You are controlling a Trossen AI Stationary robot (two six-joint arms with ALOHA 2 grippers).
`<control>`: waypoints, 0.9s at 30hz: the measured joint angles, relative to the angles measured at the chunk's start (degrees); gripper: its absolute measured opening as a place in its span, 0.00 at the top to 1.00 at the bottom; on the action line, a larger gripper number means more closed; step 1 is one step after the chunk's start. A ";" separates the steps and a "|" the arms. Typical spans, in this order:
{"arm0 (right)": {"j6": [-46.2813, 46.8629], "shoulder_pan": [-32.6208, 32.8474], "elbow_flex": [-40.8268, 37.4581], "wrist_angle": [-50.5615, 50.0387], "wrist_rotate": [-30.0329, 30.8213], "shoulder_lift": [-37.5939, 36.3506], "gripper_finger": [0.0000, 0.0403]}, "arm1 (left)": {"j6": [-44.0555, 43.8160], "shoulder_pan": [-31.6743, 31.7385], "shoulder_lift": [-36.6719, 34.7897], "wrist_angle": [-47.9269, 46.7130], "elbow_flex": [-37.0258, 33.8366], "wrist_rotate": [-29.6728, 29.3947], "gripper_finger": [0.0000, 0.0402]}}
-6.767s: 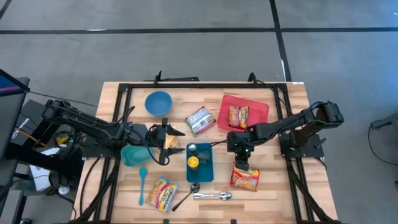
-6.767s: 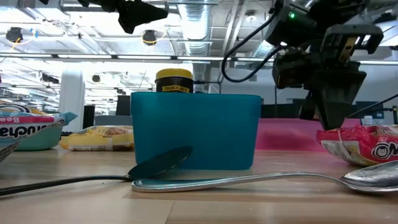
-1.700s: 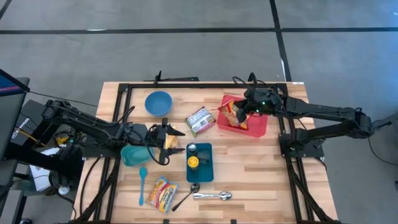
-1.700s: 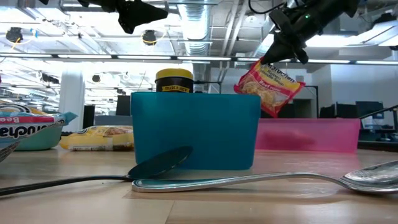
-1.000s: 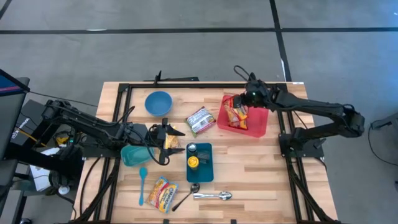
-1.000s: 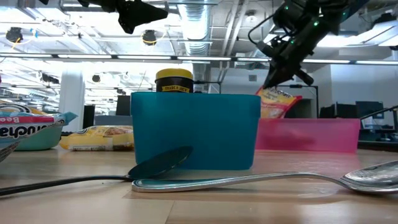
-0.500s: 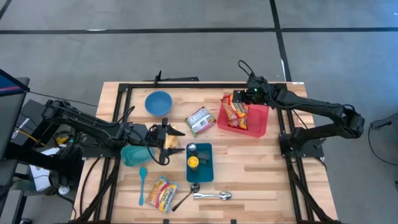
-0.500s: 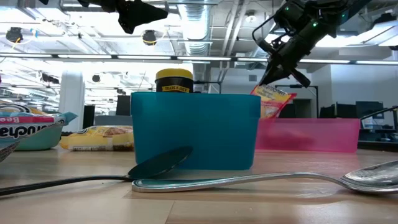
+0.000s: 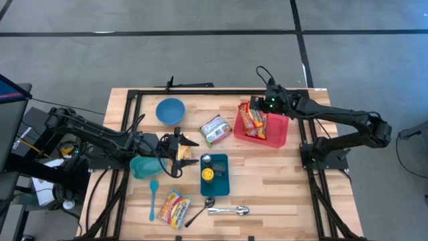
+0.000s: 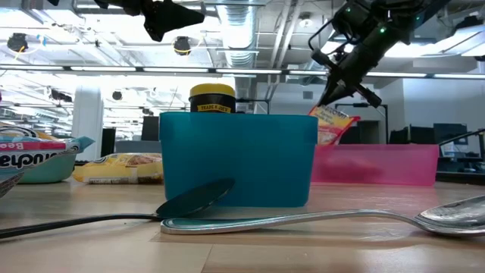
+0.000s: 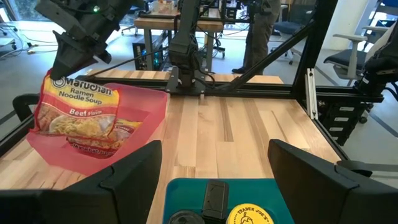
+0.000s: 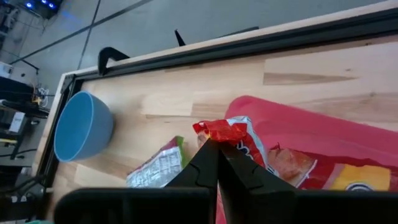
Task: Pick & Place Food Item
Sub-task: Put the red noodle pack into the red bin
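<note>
- The right claw (image 9: 256, 107) is pinching the ramen packet (image 9: 254, 121) by its top edge, over the red tray (image 9: 281, 130) at the table's far right.
- The left claw (image 9: 179, 152) is waiting wide open and empty at mid-left.

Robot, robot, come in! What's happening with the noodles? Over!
Right tool shut on red ramen noodle packet, over pink plastic tray. Left tool open, waiting. Nothing in the way.

Three orange ramen noodle packets (image 9: 255, 122), one green foil snack bag (image 9: 215, 129), one metal spoon, one black spoon, one blue plastic spoon (image 9: 153, 199), one blue bowl (image 9: 170, 110).
</note>
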 joint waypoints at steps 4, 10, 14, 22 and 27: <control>1.40 0.29 0.00 0.51 0.73 0.07 1.00 | 0.01 0.00 0.00 0.01 0.00 0.00 0.28; 1.76 -0.16 0.03 4.24 1.01 1.00 1.00 | 0.01 0.10 0.00 0.02 0.00 0.00 0.28; 2.01 0.06 0.00 4.25 0.92 3.38 1.00 | 0.01 0.37 0.00 0.01 0.00 0.00 0.28; 0.88 -0.30 -0.02 3.98 1.53 5.96 1.00 | 0.01 0.38 0.00 -0.08 0.00 0.00 0.28; -0.64 -0.39 -0.02 2.92 1.94 3.75 1.00 | 0.01 0.38 0.00 -0.10 0.00 0.00 0.28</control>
